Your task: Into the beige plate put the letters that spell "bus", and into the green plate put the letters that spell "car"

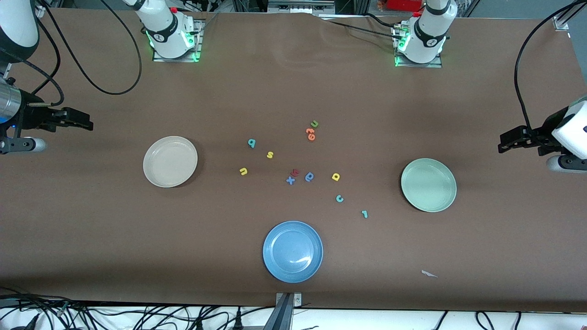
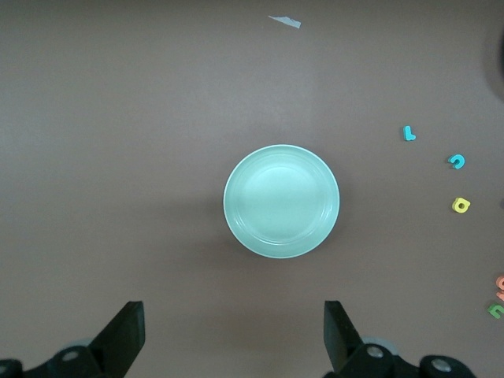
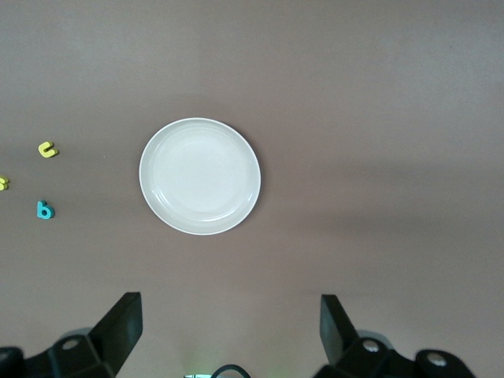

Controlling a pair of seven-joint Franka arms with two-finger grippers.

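Observation:
The beige plate (image 1: pixel 170 161) (image 3: pixel 200 176) lies empty toward the right arm's end, the green plate (image 1: pixel 429 184) (image 2: pixel 281 201) empty toward the left arm's end. Between them lie the teal b (image 1: pixel 251 143) (image 3: pixel 45 210), yellow s (image 1: pixel 270 155), yellow u (image 1: pixel 243 171) (image 3: pixel 48 149), yellow a (image 1: pixel 336 176) (image 2: pixel 461 205), teal c (image 1: pixel 340 198) (image 2: pixel 457 161) and teal r (image 1: pixel 365 214) (image 2: pixel 409 133). My right gripper (image 1: pixel 88 123) (image 3: pixel 231 327) hangs open over the table's end by the beige plate. My left gripper (image 1: pixel 501 145) (image 2: pixel 234 331) hangs open by the green plate. Neither holds anything.
A blue plate (image 1: pixel 292 251) sits nearest the front camera. Among the letters are a green u (image 1: pixel 314 123), orange letters (image 1: pixel 310 134), a red letter (image 1: pixel 295 172), a blue x (image 1: pixel 290 180) and a blue round letter (image 1: pixel 309 176). A paper scrap (image 1: pixel 429 274) lies near the front edge.

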